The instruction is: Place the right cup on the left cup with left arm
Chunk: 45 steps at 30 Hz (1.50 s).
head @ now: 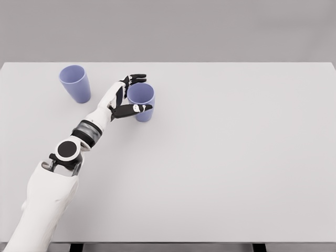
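We see the left hand (127, 94) at the upper centre-left of the frame, its fingers (137, 78) and thumb (134, 109) spread around the right cup (142, 102). The thumb crosses the cup's front wall; we cannot tell whether the grip is firm. This cup stands upright on the desk (236, 157). The left cup (75, 83) stands upright at the upper left, apart from the hand.

Pale grey-white table (236, 173) fills most of view, far edge running straight across toward 12 o'clock. Plain grey wall (210, 26) behind. Dark table supports (258, 247) peeking out at 6 o'clock. Light soft, even.
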Each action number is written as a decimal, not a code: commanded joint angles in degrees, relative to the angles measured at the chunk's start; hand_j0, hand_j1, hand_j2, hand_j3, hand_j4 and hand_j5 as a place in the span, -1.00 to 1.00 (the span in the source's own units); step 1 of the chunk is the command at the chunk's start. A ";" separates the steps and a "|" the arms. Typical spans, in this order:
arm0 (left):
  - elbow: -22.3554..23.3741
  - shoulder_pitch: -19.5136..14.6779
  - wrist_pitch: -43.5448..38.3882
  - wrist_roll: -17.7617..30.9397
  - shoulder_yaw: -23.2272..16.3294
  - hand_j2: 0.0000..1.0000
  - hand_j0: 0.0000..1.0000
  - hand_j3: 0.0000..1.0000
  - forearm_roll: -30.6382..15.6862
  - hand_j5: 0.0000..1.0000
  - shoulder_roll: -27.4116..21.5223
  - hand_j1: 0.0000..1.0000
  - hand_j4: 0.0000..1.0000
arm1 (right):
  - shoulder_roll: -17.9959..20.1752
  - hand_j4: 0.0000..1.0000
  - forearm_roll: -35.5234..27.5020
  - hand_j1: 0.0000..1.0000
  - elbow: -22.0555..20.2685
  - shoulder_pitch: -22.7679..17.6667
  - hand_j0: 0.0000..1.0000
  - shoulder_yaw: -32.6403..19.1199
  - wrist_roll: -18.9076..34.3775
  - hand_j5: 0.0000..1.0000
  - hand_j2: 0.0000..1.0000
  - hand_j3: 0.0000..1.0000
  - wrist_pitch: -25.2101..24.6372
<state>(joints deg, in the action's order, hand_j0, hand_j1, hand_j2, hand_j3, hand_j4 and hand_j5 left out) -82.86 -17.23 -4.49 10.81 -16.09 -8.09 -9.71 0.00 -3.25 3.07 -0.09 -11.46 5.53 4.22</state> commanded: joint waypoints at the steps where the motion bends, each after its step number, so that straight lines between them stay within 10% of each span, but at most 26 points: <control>1: -0.11 0.00 0.01 0.00 0.01 0.41 0.41 0.41 -0.17 0.41 -0.04 0.41 0.41 | 0.00 1.00 0.00 1.00 0.00 0.00 1.00 0.03 0.01 1.00 1.00 1.00 0.00; 45: -7.58 -6.77 -4.12 0.00 0.71 0.39 0.39 0.39 -13.53 0.39 -10.85 0.39 0.39 | 0.00 1.00 0.00 1.00 0.00 0.00 1.00 0.03 0.01 1.00 1.00 1.00 0.00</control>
<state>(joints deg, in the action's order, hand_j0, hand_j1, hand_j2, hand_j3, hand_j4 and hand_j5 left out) -90.53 -24.08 -8.12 10.81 -15.39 -21.14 -20.11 0.00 -3.25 3.07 -0.09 -11.44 5.53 4.21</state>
